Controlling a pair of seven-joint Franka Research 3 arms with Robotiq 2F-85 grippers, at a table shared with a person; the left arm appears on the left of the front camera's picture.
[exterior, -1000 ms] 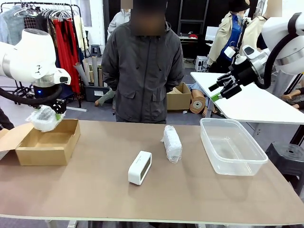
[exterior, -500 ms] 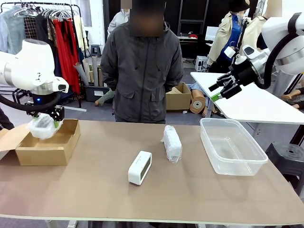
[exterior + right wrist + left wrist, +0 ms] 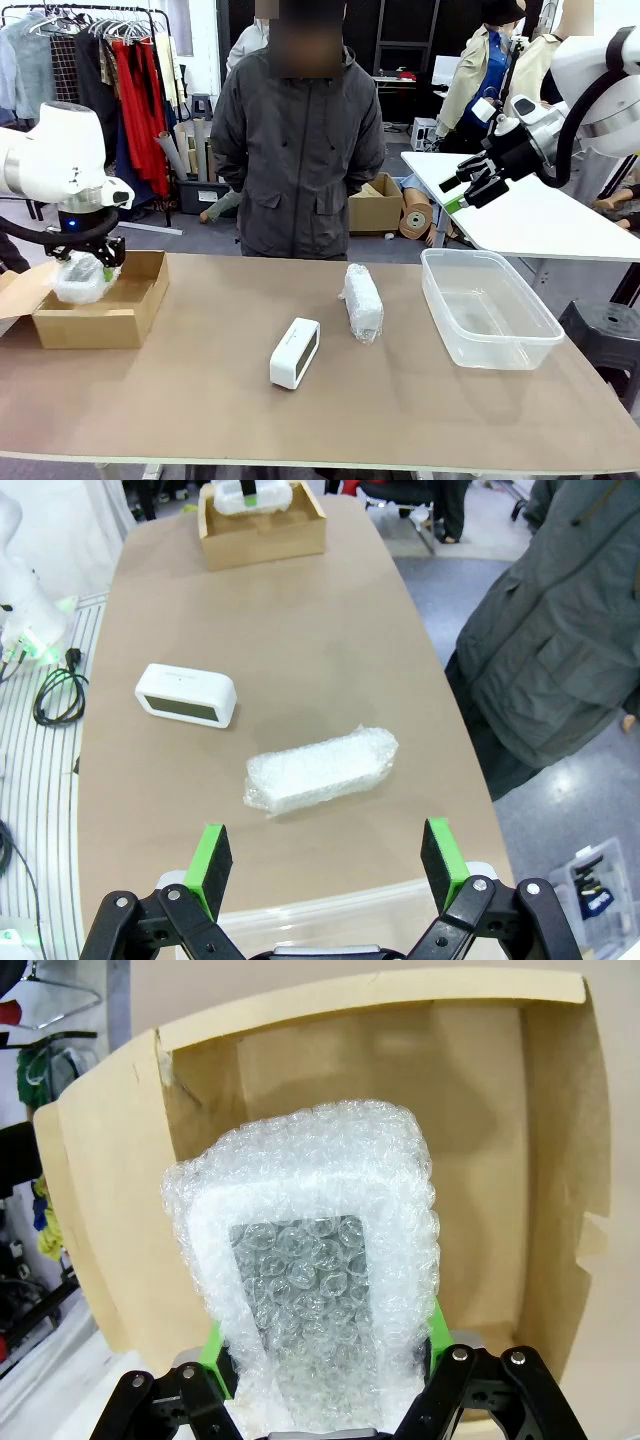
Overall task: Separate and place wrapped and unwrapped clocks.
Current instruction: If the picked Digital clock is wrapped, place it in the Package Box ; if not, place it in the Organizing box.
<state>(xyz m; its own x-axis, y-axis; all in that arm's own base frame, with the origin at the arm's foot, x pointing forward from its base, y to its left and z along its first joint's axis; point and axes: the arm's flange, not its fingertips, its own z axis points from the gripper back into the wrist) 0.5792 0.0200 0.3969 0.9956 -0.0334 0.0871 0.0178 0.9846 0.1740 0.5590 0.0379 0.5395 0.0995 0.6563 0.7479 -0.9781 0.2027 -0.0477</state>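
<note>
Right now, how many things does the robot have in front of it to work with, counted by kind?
bubble-wrapped clocks: 2
bare white clock: 1
brown cardboard box: 1
clear plastic tub: 1
Total: 5

In the left wrist view the wrapped clock [image 3: 310, 1280] is covering part of the left gripper's finger pads, with slivers of green pad peeking out at either side. The bottom edge is cutting off the bundle's lower end. The bundle is also hiding much of the cardboard box [image 3: 560, 1160] floor. In the right wrist view the right gripper [image 3: 325, 855] is masking most of the clear tub [image 3: 330, 910], and the bare clock [image 3: 187, 694] display is appearing too small to read.
</note>
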